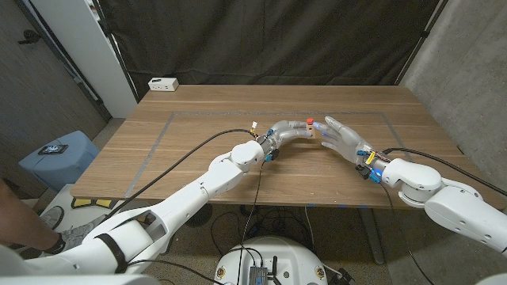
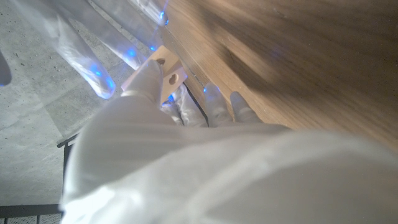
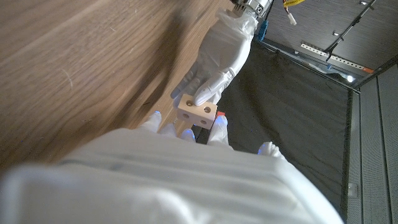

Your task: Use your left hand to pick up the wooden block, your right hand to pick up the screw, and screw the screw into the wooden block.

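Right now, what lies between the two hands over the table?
In the head view the wooden block sits between the left hand and the right hand; something red shows at its top, too small to identify.

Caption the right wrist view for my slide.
Left hand holds the block, holes showing, right hand's fingers against it.

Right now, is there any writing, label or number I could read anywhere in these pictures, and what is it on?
No text can be read.
White box at the table's far corner: dark marks, too small to read.
Blue bin on the floor: a dark item with a pale mark on its lid, too blurred to read.
Wooden block, held by the left hand: two holes, no writing.
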Controlling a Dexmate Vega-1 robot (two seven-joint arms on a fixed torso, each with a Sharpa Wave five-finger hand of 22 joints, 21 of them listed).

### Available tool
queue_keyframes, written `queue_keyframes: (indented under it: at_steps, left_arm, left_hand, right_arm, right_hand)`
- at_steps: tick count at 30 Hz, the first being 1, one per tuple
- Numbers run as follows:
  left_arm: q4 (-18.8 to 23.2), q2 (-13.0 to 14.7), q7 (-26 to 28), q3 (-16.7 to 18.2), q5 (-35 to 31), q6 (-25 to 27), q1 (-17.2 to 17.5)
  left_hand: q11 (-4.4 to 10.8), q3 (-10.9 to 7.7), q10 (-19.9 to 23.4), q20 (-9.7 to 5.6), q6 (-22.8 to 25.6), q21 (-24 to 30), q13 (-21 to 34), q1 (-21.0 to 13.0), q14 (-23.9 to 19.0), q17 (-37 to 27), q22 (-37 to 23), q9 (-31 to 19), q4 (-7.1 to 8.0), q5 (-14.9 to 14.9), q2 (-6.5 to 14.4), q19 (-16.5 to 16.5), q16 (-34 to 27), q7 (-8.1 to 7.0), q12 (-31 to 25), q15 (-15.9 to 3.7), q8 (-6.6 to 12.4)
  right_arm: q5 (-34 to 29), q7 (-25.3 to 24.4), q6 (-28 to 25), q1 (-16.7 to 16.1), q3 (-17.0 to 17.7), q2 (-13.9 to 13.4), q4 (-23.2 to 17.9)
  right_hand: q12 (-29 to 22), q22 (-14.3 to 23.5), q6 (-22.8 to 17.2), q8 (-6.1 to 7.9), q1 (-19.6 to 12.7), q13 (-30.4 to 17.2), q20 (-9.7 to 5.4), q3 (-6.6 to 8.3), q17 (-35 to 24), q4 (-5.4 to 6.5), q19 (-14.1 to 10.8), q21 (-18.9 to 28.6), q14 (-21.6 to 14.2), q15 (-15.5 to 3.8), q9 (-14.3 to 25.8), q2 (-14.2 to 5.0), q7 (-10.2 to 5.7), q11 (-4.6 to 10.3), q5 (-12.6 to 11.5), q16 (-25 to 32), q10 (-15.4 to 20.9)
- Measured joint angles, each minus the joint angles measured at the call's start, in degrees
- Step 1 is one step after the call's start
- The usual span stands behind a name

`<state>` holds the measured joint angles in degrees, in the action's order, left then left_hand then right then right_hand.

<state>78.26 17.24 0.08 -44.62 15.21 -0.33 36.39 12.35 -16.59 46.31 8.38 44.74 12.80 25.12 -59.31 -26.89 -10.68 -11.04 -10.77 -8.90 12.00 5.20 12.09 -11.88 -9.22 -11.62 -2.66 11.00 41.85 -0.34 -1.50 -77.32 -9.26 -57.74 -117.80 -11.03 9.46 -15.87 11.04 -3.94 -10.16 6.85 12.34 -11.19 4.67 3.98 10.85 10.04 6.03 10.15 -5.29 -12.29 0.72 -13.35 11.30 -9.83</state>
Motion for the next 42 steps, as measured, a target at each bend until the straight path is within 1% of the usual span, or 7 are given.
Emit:
queue_keyframes:
  at_steps: [4, 11, 15, 18, 21, 23, 42]
  left_arm:
    - [0.00, 0.08, -0.08, -0.03, 0.00, 0.09, -0.02]
    - [0.53, 0.41, -0.13, -0.15, -0.12, 0.32, -0.02]
    - [0.88, 0.56, -0.13, -0.20, -0.27, 0.44, 0.00]
    - [1.12, 0.68, -0.13, -0.23, -0.41, 0.49, 0.08]
    - [1.51, 0.85, -0.06, -0.28, -0.53, 0.62, 0.26]
    - [1.67, 0.91, -0.02, -0.29, -0.56, 0.71, 0.33]
    - [2.51, 1.20, 0.21, -0.37, -1.00, 1.03, 0.58]
  left_hand:
    - [-0.04, 0.04, 0.02, 0.00, 0.00, 0.00, 0.00, 0.00, 0.00, 0.00, 0.00, 0.00, -0.03, 0.12, 0.00, 0.00, 0.00, 0.00, 0.00, 0.00, 0.00]
    - [-0.11, 0.04, -0.05, 0.00, 0.00, 0.00, 0.00, 0.00, 0.00, 0.00, 0.00, -0.04, -0.04, 0.12, 0.00, 0.00, 0.00, 0.00, 0.00, 0.00, -0.01]
    - [0.02, 0.05, 0.07, 0.00, 0.00, 0.00, -0.01, 0.00, 0.00, 0.00, 0.00, -0.05, -0.05, 0.12, 0.00, 0.00, 0.00, 0.00, 0.00, 0.00, -0.01]
    - [0.12, 0.13, 0.17, 0.00, 0.13, 0.00, -0.02, 0.00, 0.00, 0.00, 0.00, -0.05, -0.13, 0.12, -0.01, 0.00, 0.00, 0.13, 0.00, 0.00, -0.02]
    - [0.12, 0.16, 0.17, 0.00, 0.32, 0.00, -0.02, -0.02, 0.00, 0.00, 0.00, -0.05, -0.16, 0.12, -0.02, 0.00, -0.25, 0.32, 0.00, 0.00, -0.06]
    - [0.13, 0.16, 0.17, 0.00, 0.32, 0.00, -0.03, -0.25, 0.00, 0.00, 0.00, -0.04, -0.16, 0.12, -0.25, 0.00, -0.26, 0.32, 0.00, 0.00, -0.06]
    - [-0.06, 0.25, 0.34, 0.00, 0.63, 0.00, 0.00, -0.32, 0.00, 0.00, 0.00, -0.03, -0.25, 0.10, -0.32, 0.00, -0.26, 0.63, -0.13, 0.00, 0.25]
  right_arm:
    - [0.01, -0.48, -0.11, -0.51, 0.69, -0.08, -0.05]
    - [-0.21, -0.61, -0.18, -0.75, 1.29, -0.08, 0.17]
    - [-0.43, -0.55, -0.18, -0.58, 1.36, 0.08, 0.53]
    - [-0.62, -0.41, -0.14, -0.41, 1.36, 0.19, 0.69]
    - [-0.96, -0.08, 0.12, 0.06, 1.30, 0.49, 1.28]
    - [-1.03, 0.01, 0.20, 0.26, 1.18, 0.62, 1.52]
    - [-1.85, 1.89, 0.76, 3.75, -1.03, 1.74, 3.99]
  right_hand:
    - [0.00, 0.00, 0.43, 0.00, 0.00, 0.00, 0.00, 0.00, 0.00, 0.00, 0.00, 0.00, 0.00, 0.00, 0.00, 0.00, 0.43, 0.00, 0.00, 0.00, 0.00]
    - [0.00, 0.00, 1.68, -0.49, 0.00, 0.00, 0.00, 0.00, 0.00, 0.00, 0.00, 0.00, 0.00, 0.00, 0.00, 0.00, 0.36, 0.00, 0.00, 0.00, 0.00]
    - [0.00, 0.00, 2.82, -1.11, 0.00, 0.00, 0.00, 0.00, 0.00, 0.00, 0.00, 0.00, 0.00, 0.00, 0.00, 0.00, 0.11, 0.00, 0.00, 0.00, 0.00]
    - [0.01, 0.00, 3.53, -1.11, 0.00, 0.00, 0.00, 0.00, 0.00, 0.00, 0.00, 0.00, 0.00, 0.00, -0.01, 0.00, 0.22, 0.00, 0.00, 0.00, 0.00]
    - [0.23, 0.00, 4.11, -1.17, 0.00, 0.00, 0.00, 0.00, 0.00, 0.00, 0.00, 0.00, 0.00, 0.00, -0.24, 0.00, 0.04, 0.00, 0.00, 0.00, 0.00]
    - [0.23, 0.00, 4.85, -1.56, 0.00, 0.00, 0.00, 0.11, -0.01, -0.11, 0.00, 0.00, 0.00, 0.00, -0.30, 0.00, 0.10, 0.00, 0.00, 0.00, 0.00]
    - [0.45, 0.00, 7.94, -1.56, 0.00, 0.00, 0.00, 0.25, -0.01, -0.25, 0.00, 0.00, 0.00, 0.00, -0.29, 0.00, 0.12, 0.00, 0.00, 0.00, 0.00]
